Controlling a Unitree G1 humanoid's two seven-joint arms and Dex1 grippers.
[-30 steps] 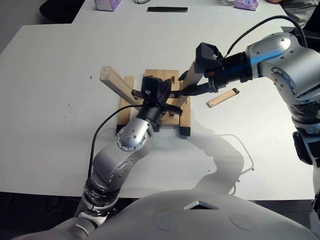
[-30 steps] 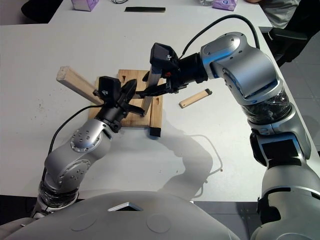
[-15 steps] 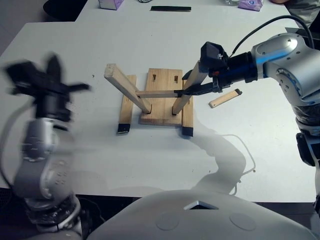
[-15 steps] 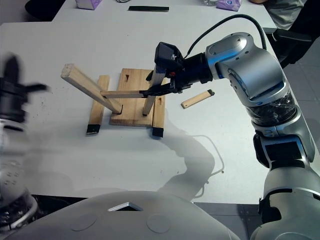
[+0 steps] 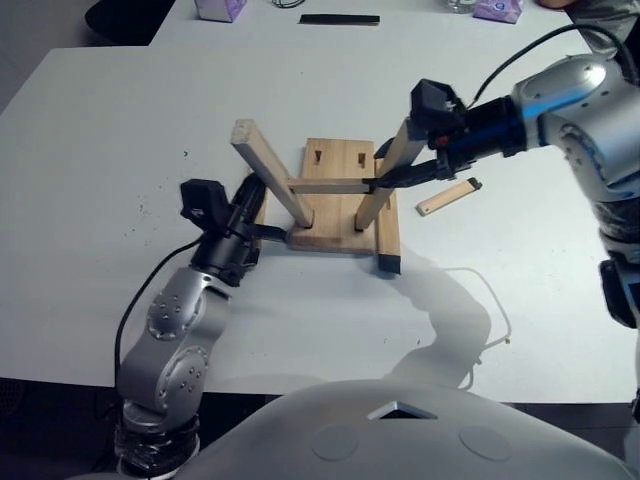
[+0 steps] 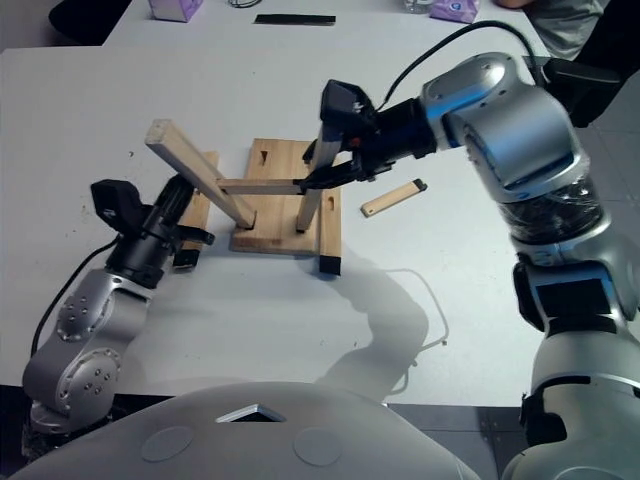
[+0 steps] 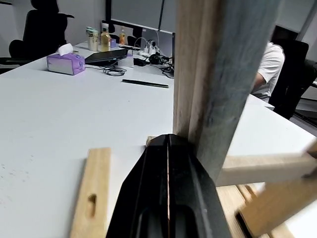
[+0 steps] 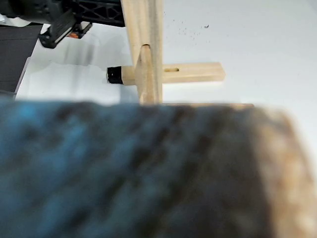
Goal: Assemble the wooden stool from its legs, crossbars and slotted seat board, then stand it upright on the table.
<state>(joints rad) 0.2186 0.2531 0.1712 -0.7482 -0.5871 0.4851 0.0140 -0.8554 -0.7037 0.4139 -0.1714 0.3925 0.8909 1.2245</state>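
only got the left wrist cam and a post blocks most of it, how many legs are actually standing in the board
observer: two. The left leg and the right leg both stand in the board, splayed apart, with a crossbar joining them.
operator: ok any parts still loose on the right side
observer: yes, a third leg lies flat along the board's right edge, its black cap toward the robot, and a short stick lies on the table farther right.
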